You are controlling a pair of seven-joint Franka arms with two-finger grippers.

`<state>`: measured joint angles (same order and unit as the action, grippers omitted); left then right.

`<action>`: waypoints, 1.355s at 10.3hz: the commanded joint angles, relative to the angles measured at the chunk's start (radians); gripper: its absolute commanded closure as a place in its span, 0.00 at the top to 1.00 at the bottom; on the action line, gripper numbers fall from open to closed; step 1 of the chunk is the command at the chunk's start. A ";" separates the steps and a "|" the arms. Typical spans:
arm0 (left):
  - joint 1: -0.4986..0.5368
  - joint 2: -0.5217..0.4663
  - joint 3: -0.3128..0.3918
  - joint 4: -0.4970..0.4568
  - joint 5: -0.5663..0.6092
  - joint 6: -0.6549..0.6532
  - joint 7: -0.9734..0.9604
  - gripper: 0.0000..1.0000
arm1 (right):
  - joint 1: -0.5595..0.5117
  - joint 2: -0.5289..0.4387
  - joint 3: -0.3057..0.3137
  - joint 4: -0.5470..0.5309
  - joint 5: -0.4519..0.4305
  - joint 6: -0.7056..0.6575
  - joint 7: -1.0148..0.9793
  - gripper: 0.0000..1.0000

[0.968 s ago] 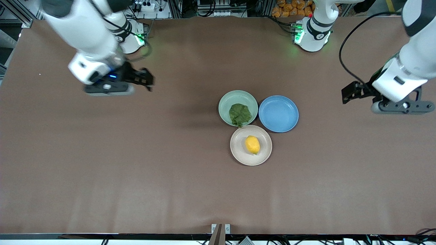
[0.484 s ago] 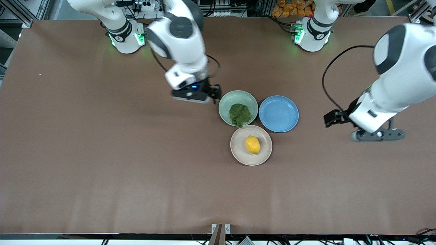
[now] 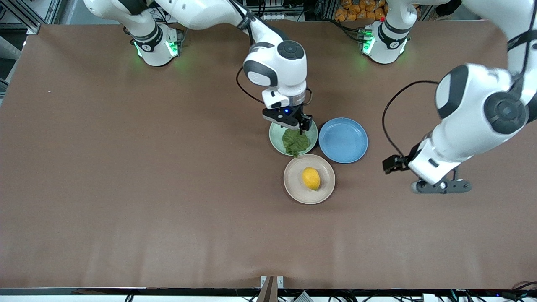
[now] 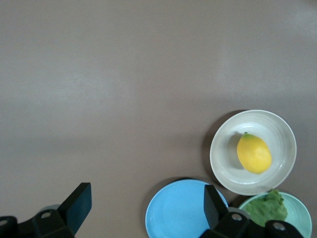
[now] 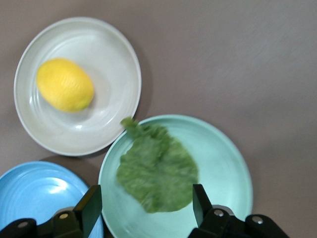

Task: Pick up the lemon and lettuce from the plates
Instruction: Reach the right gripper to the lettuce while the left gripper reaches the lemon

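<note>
The right gripper, reaching in from the right arm's base, hangs over the round pale mint green plate, above that plate's edge farthest from the front camera; the right wrist view shows its two black fingers spread wide apart with nothing between them. On the mint plate lies the dark green wrinkly lettuce leaf, its short stem pointing toward the beige-pink plate. Taking the mint plate as the landmark, the round beige-pink plate sits just beside it and nearer to the front camera, and the small oval bright yellow lemon rests on it, close to its middle. The round blue plate sits just beside the mint plate toward the left arm's end of the table, its rim close to both other plates. Well apart from the mint plate, toward that same end, the left gripper hovers over the bare brown table; the left wrist view shows its fingers parted and holding nothing.
</note>
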<state>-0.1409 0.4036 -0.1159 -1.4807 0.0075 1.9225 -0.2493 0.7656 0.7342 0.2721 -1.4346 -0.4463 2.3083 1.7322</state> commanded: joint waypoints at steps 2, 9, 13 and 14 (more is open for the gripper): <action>-0.041 0.112 0.002 0.034 -0.055 0.130 -0.152 1.00 | 0.049 0.163 -0.011 0.141 -0.203 0.039 0.135 0.83; -0.146 0.210 -0.001 0.046 -0.103 0.279 -0.384 1.00 | 0.044 0.201 -0.010 0.123 -0.324 0.022 -0.017 0.76; -0.147 0.207 -0.001 0.042 -0.098 0.271 -0.335 1.00 | 0.044 0.225 -0.025 0.121 -0.338 0.022 -0.028 0.39; -0.160 0.205 -0.001 0.037 -0.098 0.270 -0.335 1.00 | 0.041 0.221 -0.027 0.121 -0.338 0.020 -0.039 0.19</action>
<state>-0.2840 0.6047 -0.1223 -1.4519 -0.0721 2.2005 -0.6083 0.8056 0.9466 0.2515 -1.3317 -0.7607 2.3351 1.7083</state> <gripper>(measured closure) 0.000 0.405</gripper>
